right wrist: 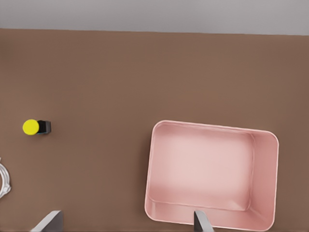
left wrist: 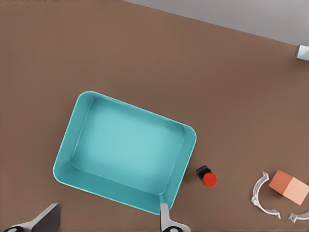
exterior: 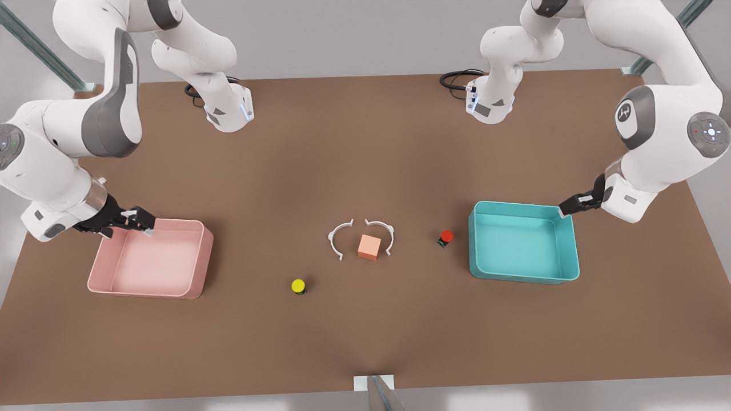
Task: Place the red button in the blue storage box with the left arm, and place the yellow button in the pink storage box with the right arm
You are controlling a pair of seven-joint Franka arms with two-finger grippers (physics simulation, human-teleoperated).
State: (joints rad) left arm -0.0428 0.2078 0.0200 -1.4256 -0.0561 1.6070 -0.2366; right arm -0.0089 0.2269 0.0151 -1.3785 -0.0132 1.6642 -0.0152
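1. The left gripper [exterior: 564, 209] hangs at the far corner of the blue box [exterior: 522, 242], on the front view's right; its fingers [left wrist: 166, 220] stand apart, holding nothing.
2. The right gripper [exterior: 143, 225] hangs over the far corner of the pink box [exterior: 151, 260], on the front view's left; its fingers [right wrist: 202, 222] stand apart, empty too.
3. The red button [exterior: 445, 237] lies on the surface [exterior: 365, 148] just beside the blue box, on the box's side away from the left gripper. It stands upright, its cap on top.
4. The yellow button [exterior: 298, 286] lies on the surface well apart from the right gripper, beyond the pink box towards the middle. It also stands upright, its cap on top.
5. Each box has its long axis running across the front view.
6. Count: two boxes, two buttons, one orange cube [exterior: 369, 246], two white curved pieces [exterior: 339, 237] flanking the cube.
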